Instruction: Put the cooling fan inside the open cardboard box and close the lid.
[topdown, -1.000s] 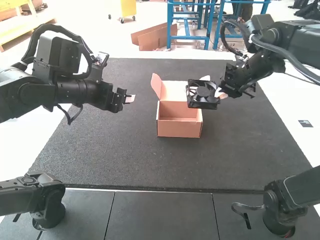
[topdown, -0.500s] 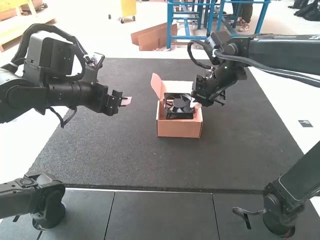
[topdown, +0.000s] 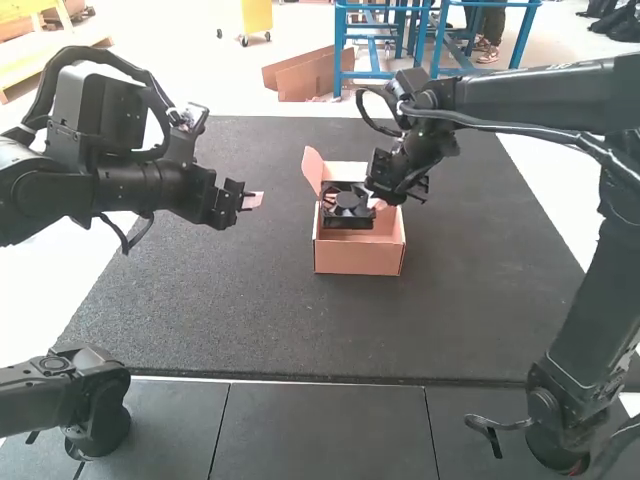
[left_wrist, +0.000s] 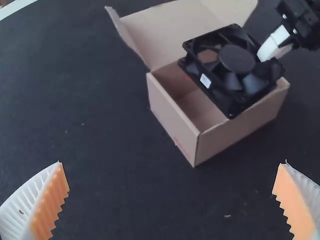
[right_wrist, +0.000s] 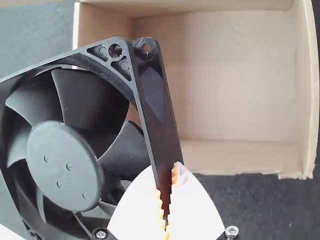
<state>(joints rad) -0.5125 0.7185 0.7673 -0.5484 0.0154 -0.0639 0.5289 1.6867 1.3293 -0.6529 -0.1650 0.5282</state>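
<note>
The cardboard box (topdown: 360, 252) stands near the middle of the table (topdown: 250, 300), its mouth facing up and its lid (topdown: 318, 172) thrown back toward 12 o'clock, so the opening is free to take the load from above. The right hand (topdown: 385, 196) comes in from about 1 o'clock of the box and is clenched on the cooling fan (topdown: 347, 205). It pinches one thin side wall of the frame between its ribbed fingers (right_wrist: 165, 215), a grip that leaves the blades and hub untouched. The fan hangs tilted at the mouth of the box, the whole of it still above the rim. It is not yet flat on the bottom, and I cannot tell whether it touches the rim. The tilt probably lets the square frame slip past the walls of a box only a little wider than itself. The left hand (topdown: 247, 199) waits well apart at 9 o'clock of the box with its fingers spread wide and holding nothing. That likely puts it in place for the lid once the fan is in.
</note>
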